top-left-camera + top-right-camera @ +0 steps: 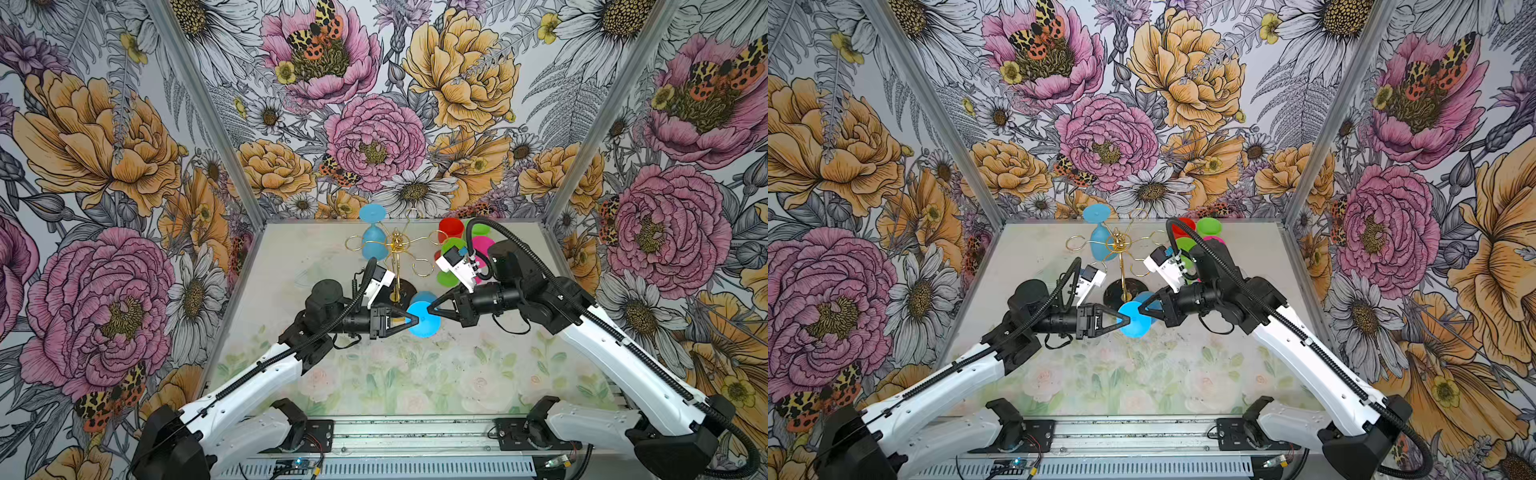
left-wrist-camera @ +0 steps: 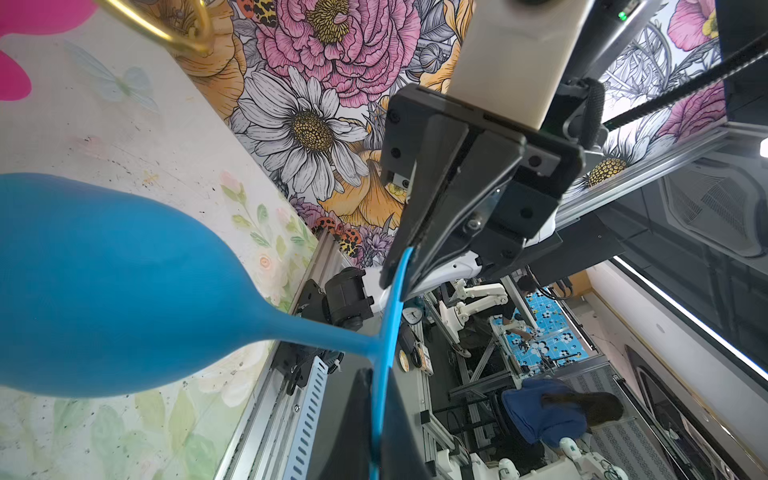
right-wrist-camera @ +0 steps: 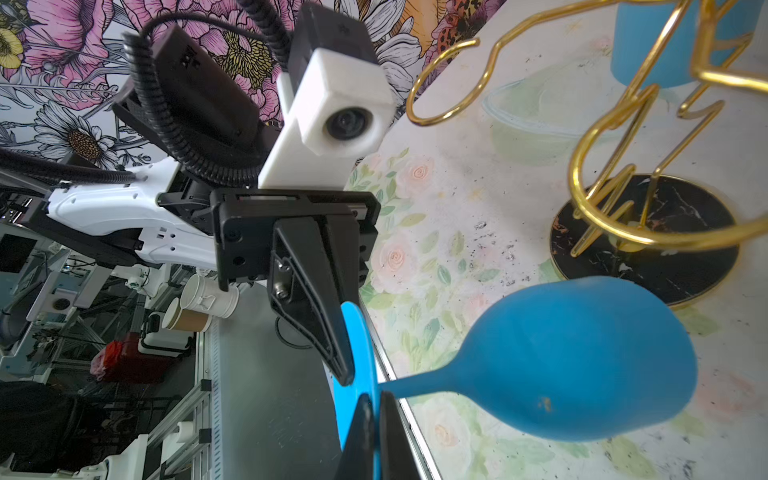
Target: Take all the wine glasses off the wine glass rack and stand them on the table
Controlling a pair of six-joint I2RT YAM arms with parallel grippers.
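Now found glass [image 1: 424,321] off rack [image 1: 397,249], aloft just in front of base [image 1: 1113,293], clear of wire arms. Noted left gripper [image 1: 415,319] clamped on one edge of foot [image 2: 388,332], right gripper [image 1: 430,310] clamped on opposite edge. Saw second blue glass [image 1: 373,243] hung on rear arm; coloured glasses [image 1: 451,229] at back right.

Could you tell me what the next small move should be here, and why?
Probably open the right end effector: it and the left end effector both pinch the foot of the blue wine glass, already clear of the wine glass rack, so one must let go.
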